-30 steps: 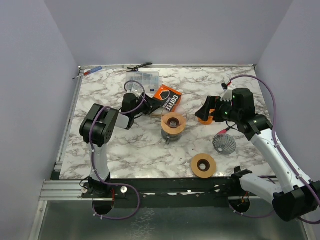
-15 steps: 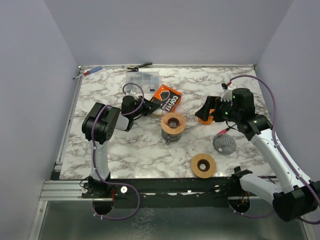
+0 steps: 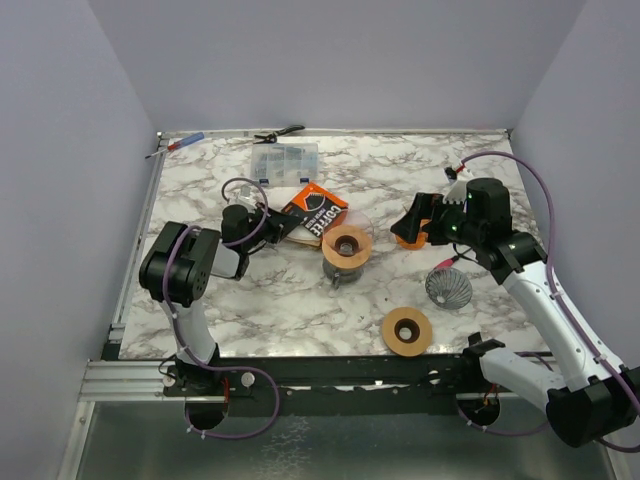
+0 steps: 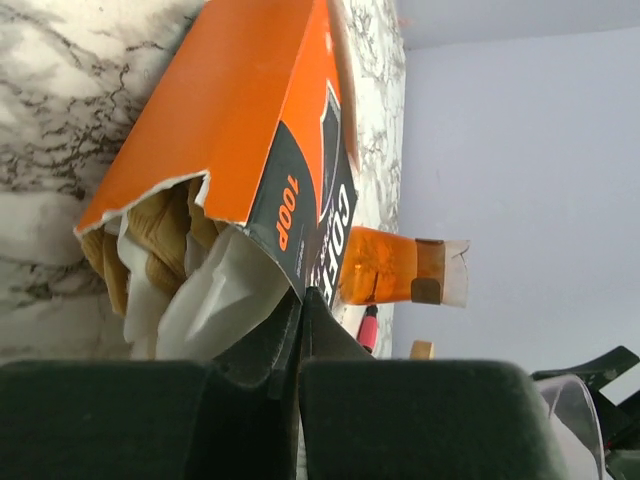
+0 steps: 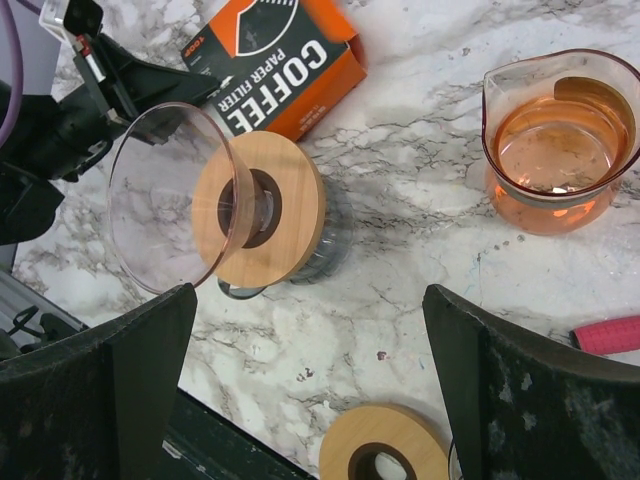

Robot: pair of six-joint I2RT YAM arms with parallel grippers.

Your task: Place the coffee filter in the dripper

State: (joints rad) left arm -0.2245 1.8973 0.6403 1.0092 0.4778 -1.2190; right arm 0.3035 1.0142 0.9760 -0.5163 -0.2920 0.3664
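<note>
Pinching at the torn mouth of the filter box (image 4: 250, 110) with the left gripper (image 4: 302, 305), jaws pressed together beside the coffee filters (image 4: 205, 300) bunched inside, probably needing a slow straight pull to free one sheet, and hovering near the dripper (image 5: 250, 210) on the tabletop (image 5: 420, 260) with the right gripper (image 5: 312, 385), jaws wide apart

My left arm (image 3: 192, 332) and right arm (image 3: 560, 325) each show white links, rounded black joints and looping purple cables (image 3: 536, 178); the right gripper's (image 5: 308, 300) 2 fingers are black.
</note>
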